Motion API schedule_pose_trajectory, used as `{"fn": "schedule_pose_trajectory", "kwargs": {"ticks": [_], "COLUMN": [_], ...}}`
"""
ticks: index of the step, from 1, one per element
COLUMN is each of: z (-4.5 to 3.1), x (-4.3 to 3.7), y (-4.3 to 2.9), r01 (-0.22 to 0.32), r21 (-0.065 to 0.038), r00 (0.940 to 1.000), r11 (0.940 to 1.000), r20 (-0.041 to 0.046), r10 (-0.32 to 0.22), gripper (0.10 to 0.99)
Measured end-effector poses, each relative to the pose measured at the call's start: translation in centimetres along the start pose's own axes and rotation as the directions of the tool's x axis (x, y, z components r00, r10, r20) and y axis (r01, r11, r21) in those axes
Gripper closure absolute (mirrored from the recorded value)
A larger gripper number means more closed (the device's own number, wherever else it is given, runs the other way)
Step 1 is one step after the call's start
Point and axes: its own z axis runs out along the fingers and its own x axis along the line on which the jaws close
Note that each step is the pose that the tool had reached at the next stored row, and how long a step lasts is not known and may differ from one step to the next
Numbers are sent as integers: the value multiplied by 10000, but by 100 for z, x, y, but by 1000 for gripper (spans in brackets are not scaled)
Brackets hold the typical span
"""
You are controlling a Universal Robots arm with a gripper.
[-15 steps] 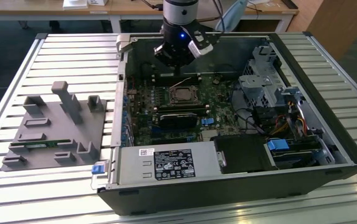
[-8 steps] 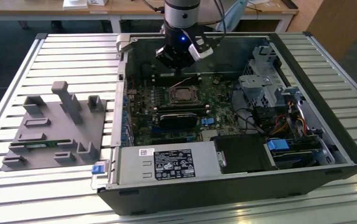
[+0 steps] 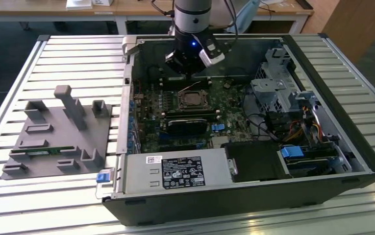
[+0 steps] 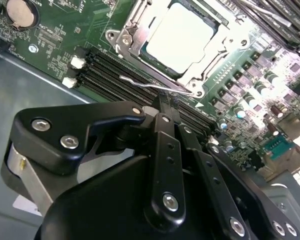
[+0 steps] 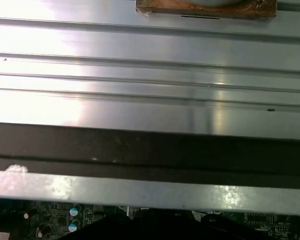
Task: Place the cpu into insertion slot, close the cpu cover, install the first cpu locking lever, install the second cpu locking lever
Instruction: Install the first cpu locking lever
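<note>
The cpu (image 4: 182,35), with its pale metal top, lies in the insertion slot (image 3: 182,104) on the green motherboard inside the open case. The silver cpu cover (image 4: 135,30) lies flat around it as a frame. A thin wire locking lever (image 4: 140,81) runs along the socket's edge beside the memory slots. My gripper (image 4: 163,102) is shut, its black fingers meeting beside that lever's middle; I cannot tell whether they touch it. In the exterior view the gripper (image 3: 181,72) hangs just behind the socket, near the case's back wall.
A grey fixture block (image 3: 56,132) sits on the slatted table at the exterior view's left. Inside the case are a power supply (image 3: 174,171), a drive cage (image 3: 272,88), cables and a black module (image 3: 187,125). Memory slots (image 4: 115,70) border the socket. The case wall (image 5: 140,150) is close.
</note>
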Motion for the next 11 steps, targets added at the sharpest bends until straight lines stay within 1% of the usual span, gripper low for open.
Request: {"fn": "schedule_pose_trajectory", "kwargs": {"ticks": [7,11], "z": [41,56], "x": [-56,-68], "y": [10,19], "r01": [-1,-1], "r21": [0,0], "r00": [10000,10000], "r11": [10000,10000], "r20": [0,1], "r10": [1,1], "gripper": [980,980]}}
